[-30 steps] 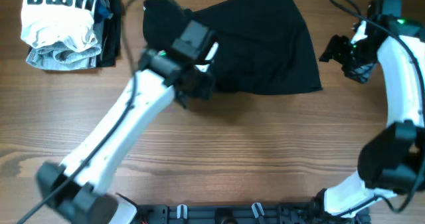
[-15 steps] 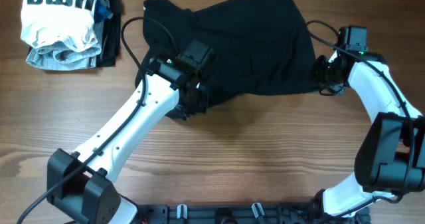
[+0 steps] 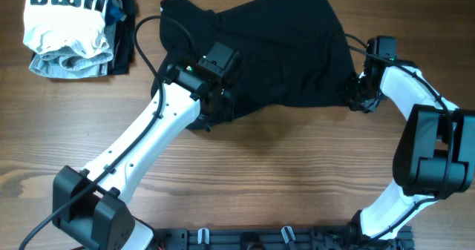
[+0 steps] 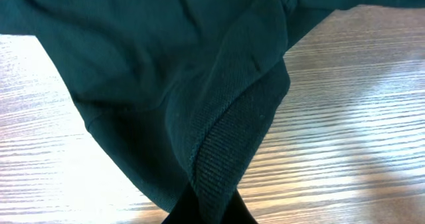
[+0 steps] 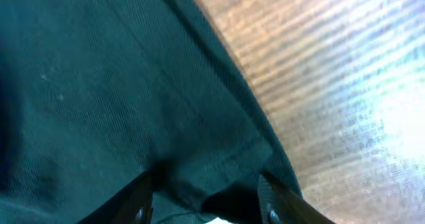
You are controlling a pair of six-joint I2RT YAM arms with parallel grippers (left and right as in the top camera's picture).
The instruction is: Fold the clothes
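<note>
The black garment was clamped at 7 o'clock by left gripper; 4 o'clock hem was straddled by right gripper, fingers spread.

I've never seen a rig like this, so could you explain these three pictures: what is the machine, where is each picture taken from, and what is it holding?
The machine is two robot arms at a wooden table: a left arm and a right arm. One picture looks straight down from above. The other two come from small cameras on each wrist, so close that they mostly show cloth. Each arm ends in a two-finger end effector.

A large black garment lies spread on the table. The left end effector pinches its lower left edge. The right end effector sits at its right corner, with its fingers apart and the hem between them. In the top left corner is a heap with a white striped garment and a grey garment.
</note>
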